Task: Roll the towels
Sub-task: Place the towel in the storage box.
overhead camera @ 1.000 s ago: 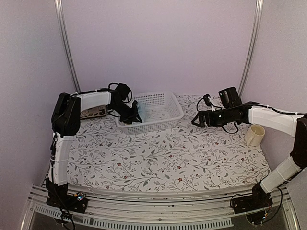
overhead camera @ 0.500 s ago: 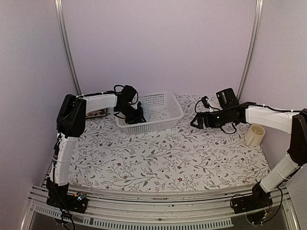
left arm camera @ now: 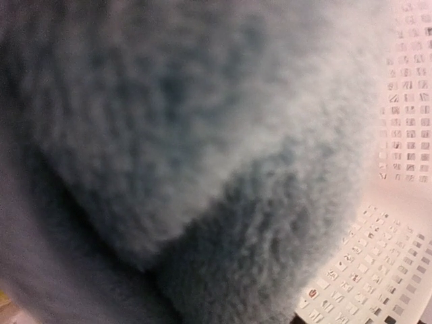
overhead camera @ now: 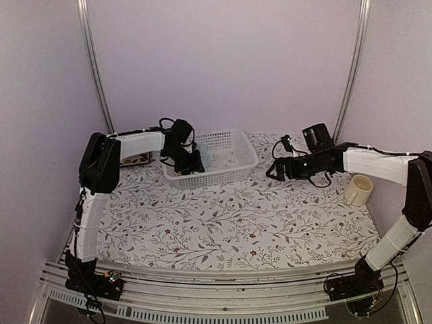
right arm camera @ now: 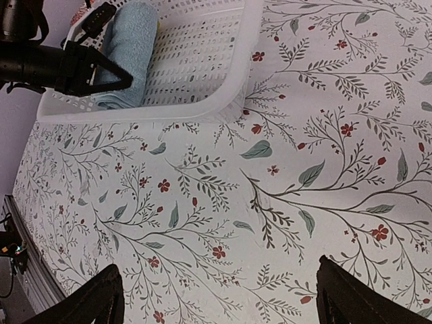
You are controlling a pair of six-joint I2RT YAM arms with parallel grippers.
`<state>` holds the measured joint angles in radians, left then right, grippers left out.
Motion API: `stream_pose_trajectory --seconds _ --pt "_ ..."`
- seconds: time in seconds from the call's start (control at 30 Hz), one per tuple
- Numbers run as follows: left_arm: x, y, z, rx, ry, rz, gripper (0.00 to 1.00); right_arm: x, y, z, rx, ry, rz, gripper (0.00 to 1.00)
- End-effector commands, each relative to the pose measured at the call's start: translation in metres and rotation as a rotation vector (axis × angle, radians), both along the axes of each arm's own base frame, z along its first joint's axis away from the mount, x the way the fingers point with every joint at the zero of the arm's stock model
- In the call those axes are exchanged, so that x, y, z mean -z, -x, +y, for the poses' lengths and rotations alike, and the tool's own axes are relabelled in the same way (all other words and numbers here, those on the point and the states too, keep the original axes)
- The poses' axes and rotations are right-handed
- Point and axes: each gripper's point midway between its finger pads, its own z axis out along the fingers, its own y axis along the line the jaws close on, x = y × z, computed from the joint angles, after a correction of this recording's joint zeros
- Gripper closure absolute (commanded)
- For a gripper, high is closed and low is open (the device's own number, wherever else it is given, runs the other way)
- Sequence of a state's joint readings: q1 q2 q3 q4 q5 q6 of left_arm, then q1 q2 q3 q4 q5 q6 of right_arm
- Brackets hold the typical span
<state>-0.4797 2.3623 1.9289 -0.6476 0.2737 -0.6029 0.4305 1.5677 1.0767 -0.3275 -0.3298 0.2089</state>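
Note:
A rolled pale blue towel (right arm camera: 135, 50) lies inside the white basket (right arm camera: 169, 111) at its left end. It fills the blurred left wrist view (left arm camera: 189, 135), where no fingers show. My left gripper (overhead camera: 192, 164) reaches into the basket. Its black fingers (right arm camera: 101, 75) sit on either side of the roll's end, and I cannot tell whether they press it. A sliver of yellow-green (right arm camera: 158, 25) shows beside the roll. My right gripper (right arm camera: 223, 297) hovers open over the bare floral cloth, right of the basket (overhead camera: 223, 174), with nothing between its fingers.
A cream cup (overhead camera: 358, 190) stands at the table's right edge, under my right forearm. A small patterned object (overhead camera: 135, 159) sits behind my left arm by the wall. The floral cloth (overhead camera: 229, 223) covers the table in front of the basket.
My left gripper has opened a little inside the basket. My right gripper has drifted slightly left.

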Motion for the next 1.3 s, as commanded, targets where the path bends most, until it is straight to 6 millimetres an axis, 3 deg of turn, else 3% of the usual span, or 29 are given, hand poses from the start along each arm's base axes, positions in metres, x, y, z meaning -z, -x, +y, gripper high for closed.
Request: stream_pose_trajectory --seconds 0.0,0.3,0.43,0.5,0.8,1.0,1.17,1.27 --pt "-0.025 -0.007 0.016 -0.052 -0.041 -0.051 0.63 -0.008 -0.006 0.006 -0.025 -0.017 -0.028 0.01" --pt "-0.05 -0.019 0.024 -0.089 -0.059 -0.131 0.58 -0.009 -0.01 0.008 -0.034 -0.018 -0.037 0.01" --pt "-0.045 -0.018 0.02 -0.077 -0.035 -0.115 0.78 -0.009 -0.01 0.009 -0.037 -0.016 -0.04 0.01" --pt "-0.049 -0.017 0.014 -0.063 -0.005 -0.112 0.82 -0.007 -0.01 0.008 -0.036 -0.01 -0.038 0.01" --pt "-0.087 -0.012 -0.007 -0.015 0.058 -0.197 0.83 -0.004 -0.009 0.009 -0.046 -0.012 -0.032 0.01" --pt "-0.092 -0.009 -0.009 -0.014 0.028 -0.23 0.83 -0.004 -0.008 0.009 -0.045 -0.012 -0.034 0.01" --pt "-0.114 -0.012 -0.037 0.053 0.131 -0.294 0.83 -0.001 -0.005 0.007 -0.04 -0.013 -0.024 0.01" --pt "-0.109 -0.012 -0.06 0.092 0.233 -0.252 0.83 -0.001 -0.005 0.008 -0.039 -0.015 -0.024 0.01"
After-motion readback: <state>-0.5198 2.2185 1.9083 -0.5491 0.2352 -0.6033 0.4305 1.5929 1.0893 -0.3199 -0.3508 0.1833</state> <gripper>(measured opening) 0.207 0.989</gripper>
